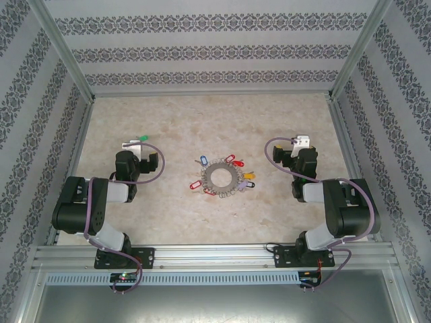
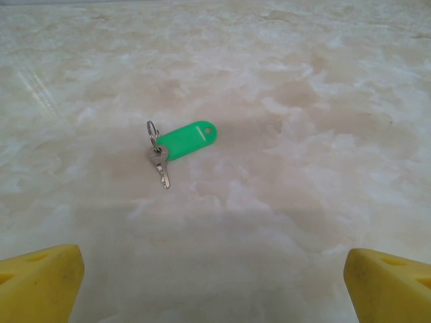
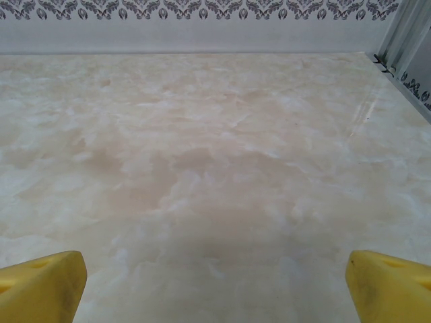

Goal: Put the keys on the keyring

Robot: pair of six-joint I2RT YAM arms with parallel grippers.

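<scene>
Left claw (image 2: 215,286) jaws wide apart, empty; yellow matte wedge fingertips (image 2: 40,286) cut off at the frame corners. Just ahead of it, slightly left: key (image 2: 162,168), small, metal, on a thin split ring with a glossy green oblong tag (image 2: 188,140), flat on the marbled worktop (image 2: 323,101). Right claw (image 3: 215,286) also apart, empty. Keyring (image 1: 220,176), a grey metal doughnut fringed with coloured tags, sits between both claws; its keys are too small to make out.

Counted one grey keyring (image 1: 219,176), coloured tags (image 1: 229,159) round it too tiny to tally properly. Spotted just one loose key (image 2: 161,168), one green tag (image 2: 190,139), one little split ring (image 2: 152,129). Two arms too: left arm (image 1: 87,208), right arm (image 1: 343,212).
</scene>
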